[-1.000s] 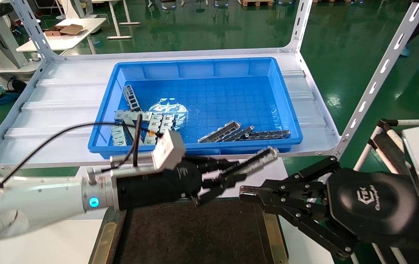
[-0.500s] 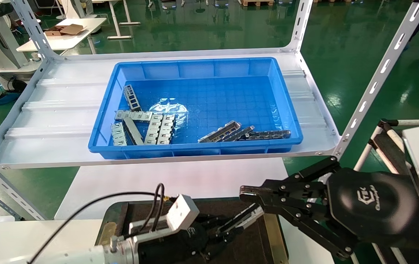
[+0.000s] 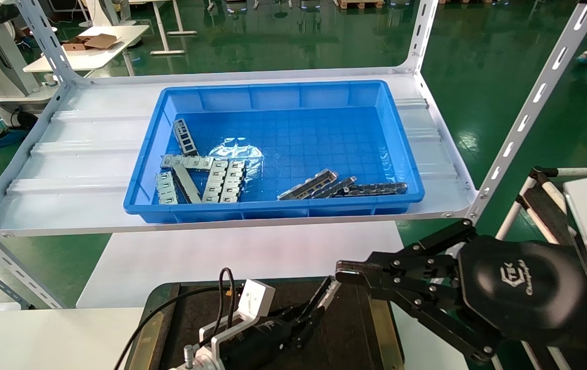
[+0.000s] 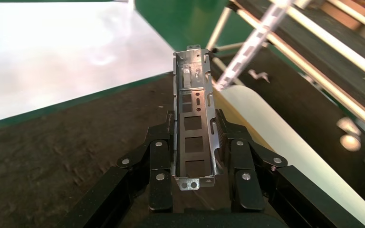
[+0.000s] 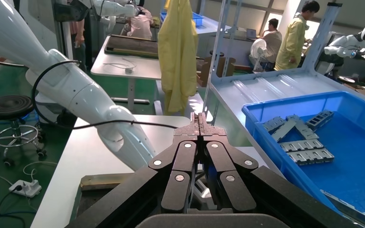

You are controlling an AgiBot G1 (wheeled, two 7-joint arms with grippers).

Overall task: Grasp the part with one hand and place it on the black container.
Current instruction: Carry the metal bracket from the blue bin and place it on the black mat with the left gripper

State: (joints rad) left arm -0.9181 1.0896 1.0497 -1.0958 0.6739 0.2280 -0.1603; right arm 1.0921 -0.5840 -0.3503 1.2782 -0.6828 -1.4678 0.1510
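The part (image 4: 193, 80), a narrow silver channel with a row of rectangular slots, is clamped between the fingers of my left gripper (image 4: 194, 121), which is shut on its side walls. In the head view the left gripper (image 3: 307, 314) is low over the black container (image 3: 195, 313), and the part (image 3: 326, 293) sticks out forward and up. Through the left wrist view the dark textured tray surface (image 4: 76, 142) lies close beneath the part. My right gripper (image 3: 343, 271) hovers at the container's right edge, shut and empty, fingertips pressed together (image 5: 199, 121).
A blue bin (image 3: 293, 96) on the white shelf behind holds several more metal channels (image 3: 319, 185) and pale slotted strips (image 3: 206, 177). A slanted shelf post (image 3: 529, 108) stands on the right. A white table top (image 3: 242, 246) lies between shelf and container.
My left arm has come down and back from in front of the bin to just over the black container, still carrying the part. The right arm has stayed put.
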